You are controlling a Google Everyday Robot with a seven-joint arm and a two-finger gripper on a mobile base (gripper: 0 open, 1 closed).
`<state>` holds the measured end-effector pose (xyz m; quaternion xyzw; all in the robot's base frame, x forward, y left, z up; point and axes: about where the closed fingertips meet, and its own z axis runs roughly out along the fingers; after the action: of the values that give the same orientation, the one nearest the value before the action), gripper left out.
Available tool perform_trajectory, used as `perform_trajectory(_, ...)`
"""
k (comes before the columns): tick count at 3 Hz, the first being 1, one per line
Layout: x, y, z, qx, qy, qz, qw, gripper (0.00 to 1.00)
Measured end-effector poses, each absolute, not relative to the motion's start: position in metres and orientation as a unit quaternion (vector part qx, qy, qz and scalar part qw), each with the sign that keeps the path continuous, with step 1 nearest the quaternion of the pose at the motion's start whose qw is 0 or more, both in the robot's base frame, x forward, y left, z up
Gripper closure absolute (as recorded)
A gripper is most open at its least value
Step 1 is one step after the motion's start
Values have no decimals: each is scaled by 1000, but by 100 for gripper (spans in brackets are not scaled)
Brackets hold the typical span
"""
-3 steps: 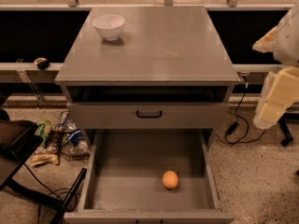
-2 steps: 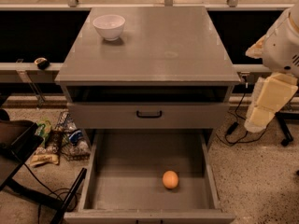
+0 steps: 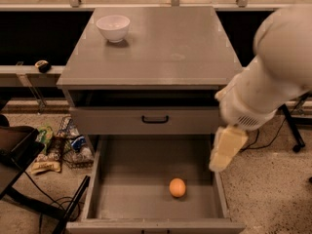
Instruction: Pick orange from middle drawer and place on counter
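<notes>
- While the orange [image 3: 177, 187] lies on the floor of the open drawer [image 3: 141, 169], right of centre and nearer the front wall, the gripper [image 3: 227, 148] hangs by the drawer's right wall, up and to the right of the fruit and apart from it
- Whether the gripper is open or closed I cannot tell; it shows only as a pale block under the arm [image 3: 273, 72]
- Risk: the gripper seems to sit about over the right wall; a straight drop could strike the rim rather than go inside
- Risk: the orange is round and loose on a smooth floor; a grasp off its middle could nudge it and send it rolling to a wall or corner
- Risk: on the lift, a rise too far back could catch the closed upper drawer front [image 3: 155, 119] or the counter [image 3: 165, 43] edge
- Risk: the bowl [image 3: 113, 27] stands at the counter's far left; a placement near it could knock it
- Hidden: the arm covers the counter's right front corner and part of the drawer's right wall; the drawer's front edge is cut off below; the gripper's height over the drawer is hard to judge
</notes>
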<state>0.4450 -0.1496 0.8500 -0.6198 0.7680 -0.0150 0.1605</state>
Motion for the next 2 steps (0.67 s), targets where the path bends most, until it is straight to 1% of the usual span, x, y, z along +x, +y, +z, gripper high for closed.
perform_trajectory(1, 455, -131, 777, -626, 763, -6, 162, 0)
perform_trajectory(2, 487, -112, 718, -615, 764, 12, 195, 0)
